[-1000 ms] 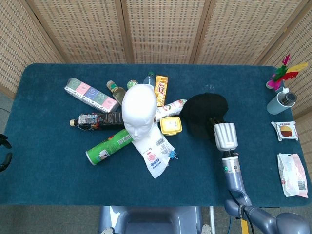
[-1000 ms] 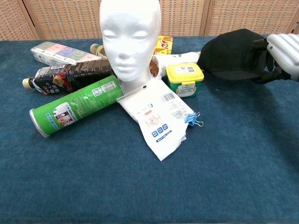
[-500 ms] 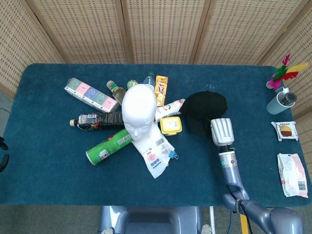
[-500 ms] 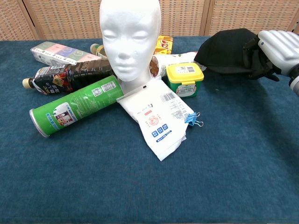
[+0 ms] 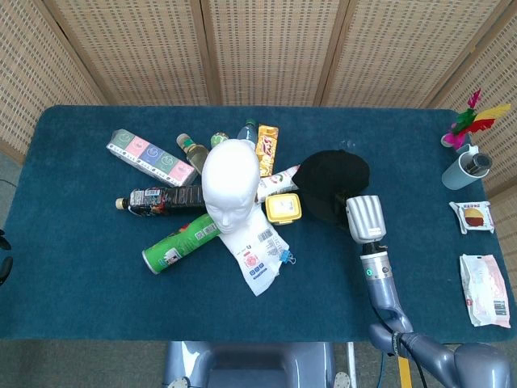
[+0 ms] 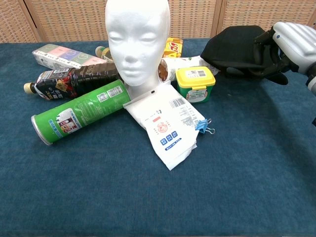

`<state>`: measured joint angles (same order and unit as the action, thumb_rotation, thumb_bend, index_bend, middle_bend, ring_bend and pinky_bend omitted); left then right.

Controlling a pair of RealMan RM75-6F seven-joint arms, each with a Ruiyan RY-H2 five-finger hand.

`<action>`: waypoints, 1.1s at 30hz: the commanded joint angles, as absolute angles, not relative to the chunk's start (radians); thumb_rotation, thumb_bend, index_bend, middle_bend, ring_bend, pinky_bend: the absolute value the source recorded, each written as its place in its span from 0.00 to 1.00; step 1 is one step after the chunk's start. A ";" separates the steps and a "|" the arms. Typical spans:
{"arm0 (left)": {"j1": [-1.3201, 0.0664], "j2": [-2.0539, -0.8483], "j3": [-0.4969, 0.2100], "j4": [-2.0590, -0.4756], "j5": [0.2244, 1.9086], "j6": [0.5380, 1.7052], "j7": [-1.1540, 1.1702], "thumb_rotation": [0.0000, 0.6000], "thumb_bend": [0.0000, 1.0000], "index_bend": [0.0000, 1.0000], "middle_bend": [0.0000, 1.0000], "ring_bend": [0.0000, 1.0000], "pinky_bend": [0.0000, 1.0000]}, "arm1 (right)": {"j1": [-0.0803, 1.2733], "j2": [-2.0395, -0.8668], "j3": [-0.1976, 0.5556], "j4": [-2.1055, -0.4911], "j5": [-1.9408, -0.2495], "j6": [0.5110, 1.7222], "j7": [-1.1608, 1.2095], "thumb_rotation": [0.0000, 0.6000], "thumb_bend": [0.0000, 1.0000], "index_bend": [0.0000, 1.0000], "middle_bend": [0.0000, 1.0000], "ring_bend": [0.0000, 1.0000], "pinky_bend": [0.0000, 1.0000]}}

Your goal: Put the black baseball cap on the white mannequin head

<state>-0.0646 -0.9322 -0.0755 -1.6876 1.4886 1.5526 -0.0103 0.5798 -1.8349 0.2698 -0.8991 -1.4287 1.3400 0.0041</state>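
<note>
- Chest view, nearest me: a white printed pouch (image 6: 166,123) lies flat on the blue table (image 6: 148,197), with a blue binder clip (image 6: 204,126) at its right edge.
- Left of it, a green can (image 6: 76,111) lies on its side, and a dark bottle (image 6: 74,79) lies behind that.
- My right arm (image 5: 380,283) reaches up the table's right side, forearm nearly straight.
- My right hand (image 6: 289,47) sits with its white back up, its dark fingers (image 6: 269,52) clamped on the black baseball cap (image 6: 232,49).
- That cap hangs above the cloth, just right of the yellow-lidded tub (image 6: 195,83).
- Farther left stands the white mannequin head (image 6: 137,37), bare and upright.
- My left hand's fingertips just show at the left edge of the head view.
</note>
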 commanded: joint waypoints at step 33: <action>-0.075 -0.934 -0.075 -1.716 1.512 1.551 0.026 1.00 0.37 0.48 0.36 0.29 0.31 | 0.609 -1.776 0.361 -0.898 -1.513 1.641 0.201 1.00 0.55 0.64 0.60 0.72 0.86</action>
<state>-0.0752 -0.9336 -0.0758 -1.7155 1.5111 1.5512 0.0253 0.5996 -1.7758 0.3499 -0.9085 -1.5057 1.6233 0.1870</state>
